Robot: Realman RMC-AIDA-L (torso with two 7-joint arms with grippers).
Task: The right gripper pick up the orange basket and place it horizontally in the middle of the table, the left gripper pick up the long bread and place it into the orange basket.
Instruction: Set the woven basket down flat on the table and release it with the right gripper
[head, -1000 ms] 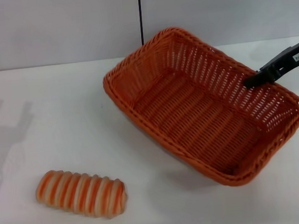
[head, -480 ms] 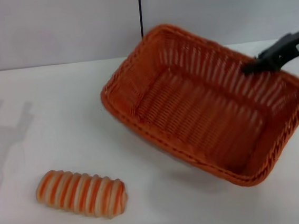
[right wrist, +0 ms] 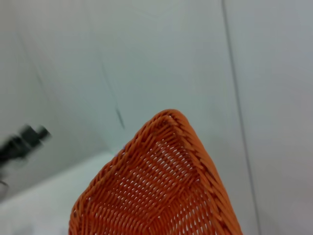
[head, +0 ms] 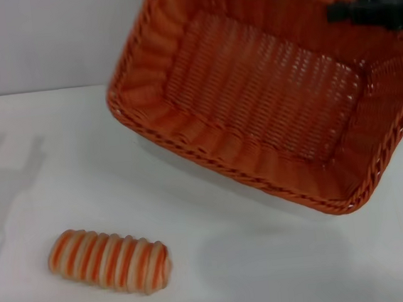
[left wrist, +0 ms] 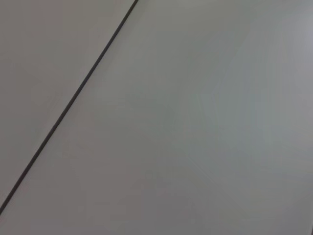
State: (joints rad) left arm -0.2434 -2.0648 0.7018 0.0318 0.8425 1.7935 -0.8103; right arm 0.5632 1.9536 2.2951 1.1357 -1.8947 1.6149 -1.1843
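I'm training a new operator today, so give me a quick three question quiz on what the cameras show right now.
1. True or false: the long bread lies inside the orange basket.
2. Which gripper grips the basket's rim? A) left B) right
3. What does the bread rest on?

Key:
1. False; it lies on the table, apart from the basket.
2. B; the right gripper holds the far rim, basket lifted and tilted.
3. The table.

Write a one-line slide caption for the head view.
Right gripper holds the orange basket by its rim, tilted above the table; long bread lies untouched.
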